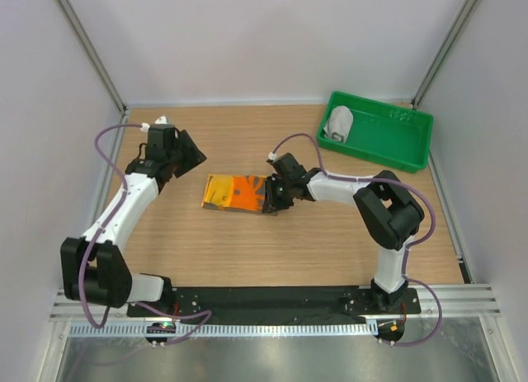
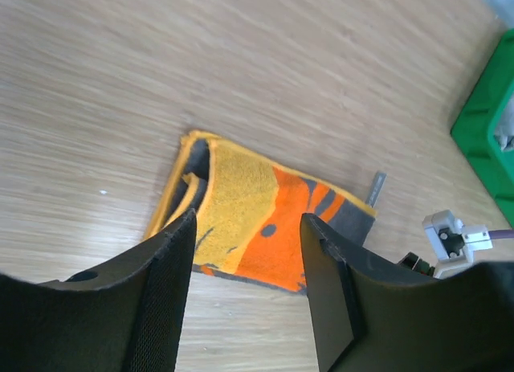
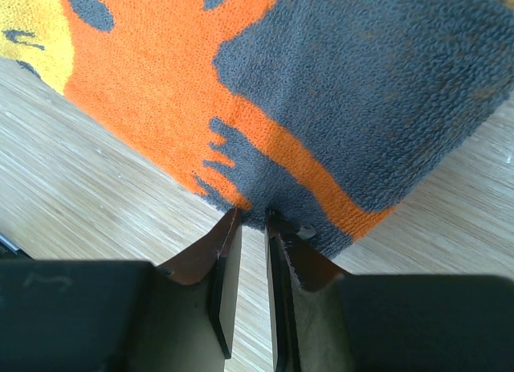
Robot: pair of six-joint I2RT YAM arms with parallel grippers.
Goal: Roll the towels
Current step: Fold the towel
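The orange and yellow patterned towel (image 1: 235, 192) lies folded flat on the wooden table, its grey patches toward the right end (image 3: 345, 83). My right gripper (image 1: 271, 196) sits low at that right edge, its narrow jaws (image 3: 250, 213) slightly open at the towel's hem. My left gripper (image 1: 188, 151) hovers up and to the left of the towel, open, with nothing between its fingers (image 2: 247, 243). In the left wrist view the towel (image 2: 257, 219) shows just beyond the fingertips. The light grey towel (image 1: 339, 124) sits rolled up in the green tray.
The green plastic tray (image 1: 396, 143) stands at the back right of the table, and its corner (image 2: 482, 123) shows in the left wrist view. Grey walls and metal frame posts bound the table on the left, right and back.
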